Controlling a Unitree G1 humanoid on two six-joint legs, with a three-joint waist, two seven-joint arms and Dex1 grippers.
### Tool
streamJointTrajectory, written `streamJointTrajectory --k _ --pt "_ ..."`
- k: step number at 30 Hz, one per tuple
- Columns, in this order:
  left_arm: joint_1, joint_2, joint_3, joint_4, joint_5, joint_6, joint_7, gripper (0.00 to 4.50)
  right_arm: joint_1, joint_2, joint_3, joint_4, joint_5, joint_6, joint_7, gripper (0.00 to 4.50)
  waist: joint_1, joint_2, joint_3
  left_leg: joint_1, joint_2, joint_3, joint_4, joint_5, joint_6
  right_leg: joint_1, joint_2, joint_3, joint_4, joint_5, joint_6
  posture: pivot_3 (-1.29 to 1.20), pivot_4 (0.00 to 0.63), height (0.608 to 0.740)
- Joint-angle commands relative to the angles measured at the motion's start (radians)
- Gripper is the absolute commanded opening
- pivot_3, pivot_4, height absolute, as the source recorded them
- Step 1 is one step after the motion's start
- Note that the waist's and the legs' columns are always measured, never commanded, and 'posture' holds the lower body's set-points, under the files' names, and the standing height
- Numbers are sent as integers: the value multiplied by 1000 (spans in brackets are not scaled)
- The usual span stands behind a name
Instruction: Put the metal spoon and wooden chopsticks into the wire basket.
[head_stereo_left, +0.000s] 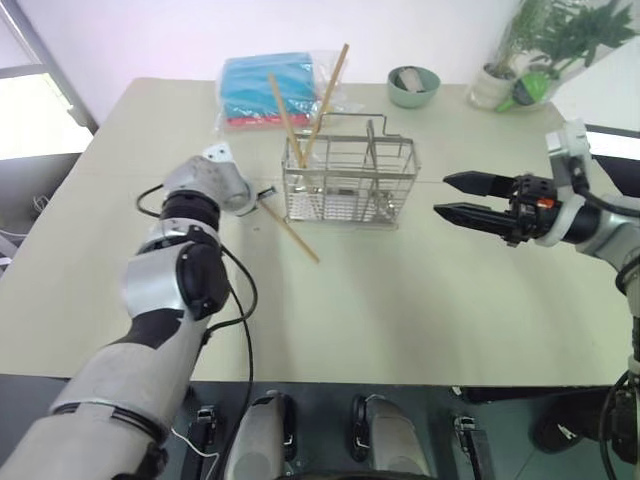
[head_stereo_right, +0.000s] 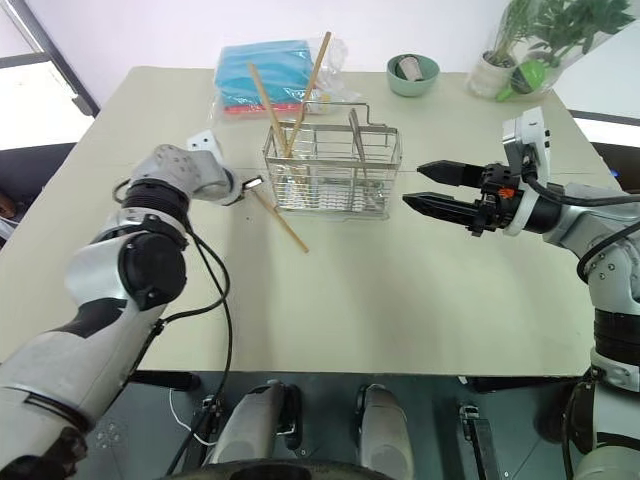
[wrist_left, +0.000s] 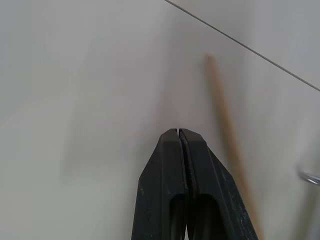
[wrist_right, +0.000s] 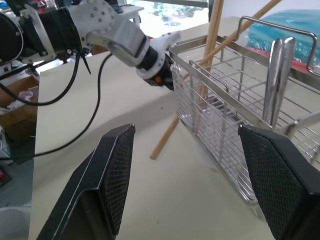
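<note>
The wire basket (head_stereo_left: 350, 185) stands mid-table. Two wooden chopsticks (head_stereo_left: 325, 100) lean upright in its left compartment. A third chopstick (head_stereo_left: 292, 235) lies flat on the table just left of the basket, also seen as a tan stick (wrist_left: 225, 120). My left gripper (head_stereo_left: 265, 193) is low at this stick's far end, its fingers (wrist_left: 170, 165) shut with nothing between them and the stick beside them. A slim shiny metal handle (wrist_right: 280, 80), apparently the metal spoon, stands inside the basket. My right gripper (head_stereo_left: 440, 195) hovers open to the right of the basket, level and pointing at it.
A blue packet in clear plastic (head_stereo_left: 270, 90) lies behind the basket. A small green bowl (head_stereo_left: 413, 87) and a potted plant (head_stereo_left: 540, 50) stand at the back right. The pale table (head_stereo_left: 420, 310) stretches bare toward its near edge.
</note>
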Motion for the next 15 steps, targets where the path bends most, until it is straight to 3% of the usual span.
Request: streamJointTrajectory --k 1,4,5,7,10,15 --pt "3 32 -10 -50 -6 26 2 60 -20 -10 -23 -6 4 -19 11 3394 2 0 0 0 0 0 0 0 0 0 0 0 0 0 0 0 150 715" --pt "2 28 -8 -73 -16 25 -1 60 -37 5 -11 10 -3 -29 8 3394 10 -1 0 -1 0 0 1 0 0 0 -1 0 0 0 0 0 150 715" --pt "-3 22 -11 -84 -18 29 -5 276 -43 9 -7 15 -5 -31 7 3394 11 -1 0 -1 -1 0 1 0 0 0 -1 0 0 0 0 0 150 715" --pt "-19 6 -21 -108 -20 47 -12 787 -52 13 0 22 -6 -33 9 3394 12 -1 1 -2 -1 0 2 0 0 1 -1 0 -1 0 1 0 150 715" --pt "-44 -18 -15 -141 -31 84 6 2156 -57 10 2 28 -7 -33 16 3394 8 -1 1 -2 -1 0 2 0 0 1 -1 0 -1 0 1 0 150 715" --pt "-87 -72 -8 -152 -49 74 30 2156 -53 1 -4 33 -8 -28 20 3394 5 -1 1 -2 -1 0 1 0 0 0 -1 0 -1 0 1 0 150 715"
